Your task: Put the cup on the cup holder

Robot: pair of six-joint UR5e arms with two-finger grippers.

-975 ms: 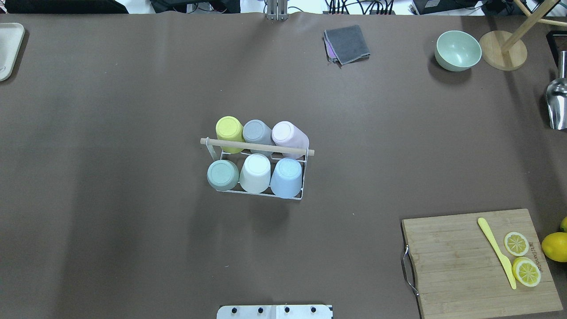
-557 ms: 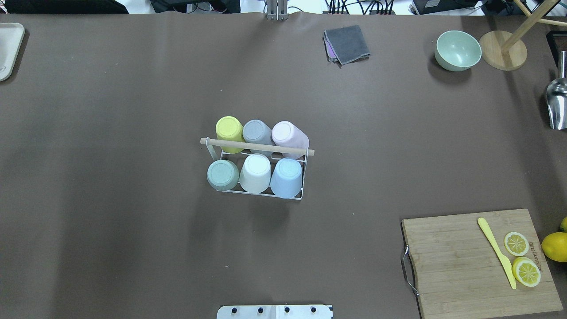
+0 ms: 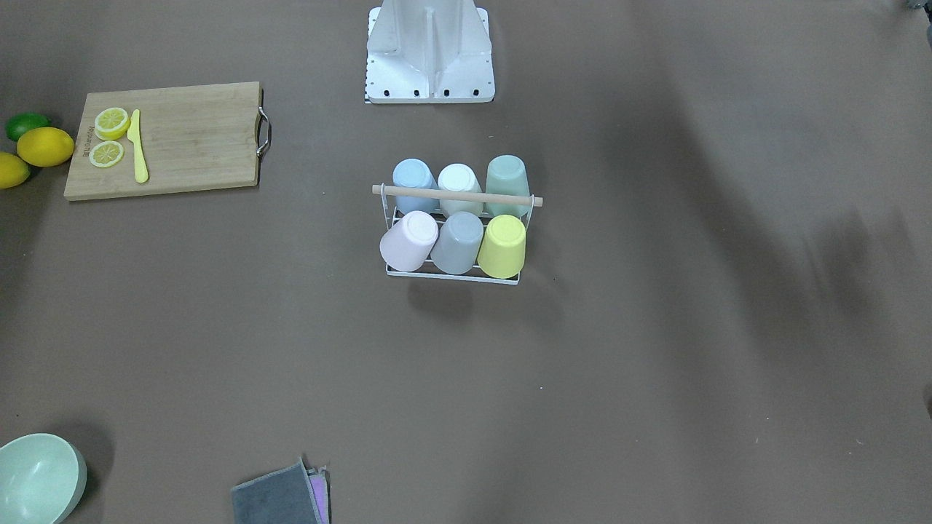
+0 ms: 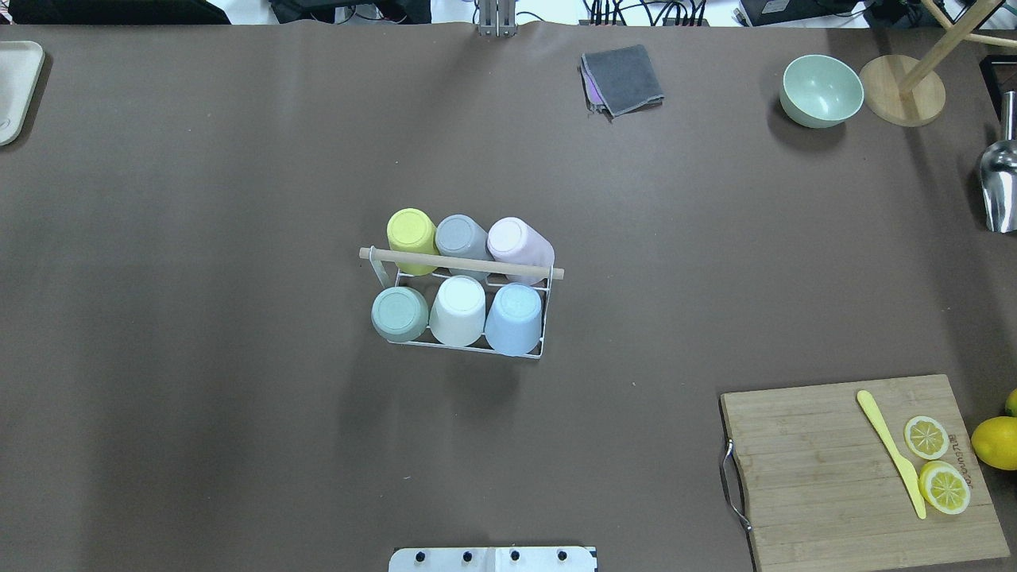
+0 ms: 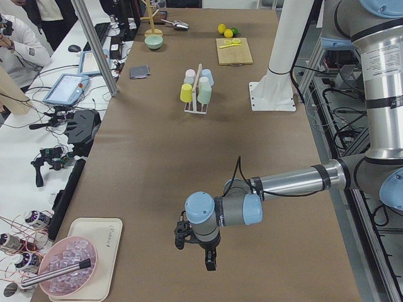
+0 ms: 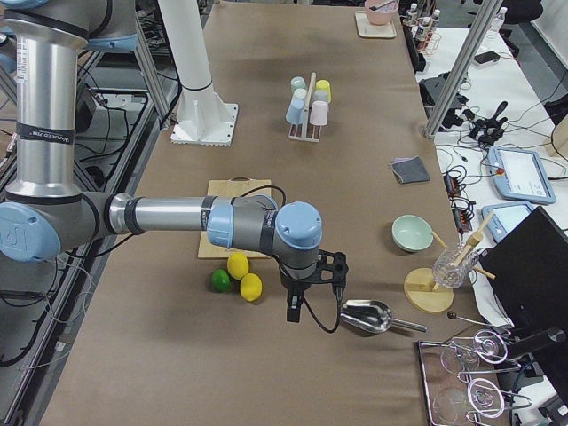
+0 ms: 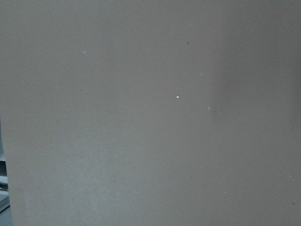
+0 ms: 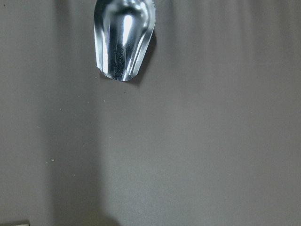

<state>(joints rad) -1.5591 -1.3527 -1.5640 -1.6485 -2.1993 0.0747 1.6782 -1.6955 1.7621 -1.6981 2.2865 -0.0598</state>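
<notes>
Left gripper (image 5: pixel 210 259), right gripper (image 6: pixel 293 309): over opposite table ends, no cup at either. Finger opening cannot be told.
Cup holder (image 4: pixel 461 263): between grippers, well apart from each. Light, stiff wire; likely slides if pushed.
Six cups (image 4: pixel 458 310): upturned on prongs, every place filled. Likely light, rigid, smooth; grip across side wall.
Cutting board lettering (image 4: pixel 959 454): too small to read.

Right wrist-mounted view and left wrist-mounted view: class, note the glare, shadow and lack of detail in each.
Right wrist-mounted view: bright glare streaks on the metal scoop, a dark shadow along its lower right edge, soft shadow bands across the table. Left wrist-mounted view: flat table with a few pale specks, a strip beyond the table edge at lower left, no glare.
</notes>
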